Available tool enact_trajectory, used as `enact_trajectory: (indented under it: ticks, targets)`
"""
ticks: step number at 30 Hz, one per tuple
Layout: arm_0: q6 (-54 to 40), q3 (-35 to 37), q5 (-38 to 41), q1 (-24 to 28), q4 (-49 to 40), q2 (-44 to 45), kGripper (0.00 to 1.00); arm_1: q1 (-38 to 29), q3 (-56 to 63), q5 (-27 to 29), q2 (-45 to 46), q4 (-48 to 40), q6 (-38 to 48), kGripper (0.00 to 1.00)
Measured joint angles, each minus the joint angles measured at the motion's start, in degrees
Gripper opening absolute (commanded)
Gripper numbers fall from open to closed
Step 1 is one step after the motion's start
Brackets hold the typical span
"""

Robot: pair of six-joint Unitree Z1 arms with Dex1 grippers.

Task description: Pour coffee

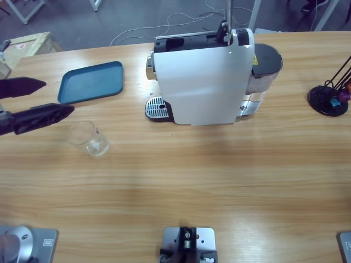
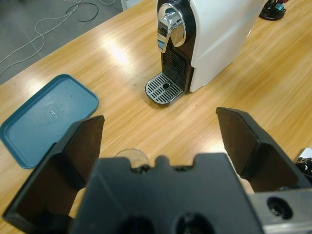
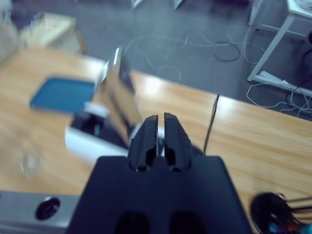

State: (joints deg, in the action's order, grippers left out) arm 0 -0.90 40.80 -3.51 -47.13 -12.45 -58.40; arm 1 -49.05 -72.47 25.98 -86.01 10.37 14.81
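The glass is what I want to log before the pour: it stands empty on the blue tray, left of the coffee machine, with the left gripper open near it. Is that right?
Not quite. The glass stands on the bare wooden table, just in front of the blue tray, not on it, as the high view shows. The rest holds: it looks empty, it is left of the coffee machine, and the left gripper is open near it.
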Motion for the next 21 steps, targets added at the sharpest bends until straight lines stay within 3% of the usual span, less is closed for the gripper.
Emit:
enact_trajectory:
  ticks: [9,21]
  targets:
    - [0.0,0.3,0.8,-0.4,-1.7,0.0,0.987,0.4,-3.9,-2.4,-9.3,-6.3,5.6,0.0]
    - [0.0,0.2,1.5,-0.4,-2.8,0.2,0.987,-4.6,-6.9,-7.0,-16.8,-12.5,8.3,0.0]
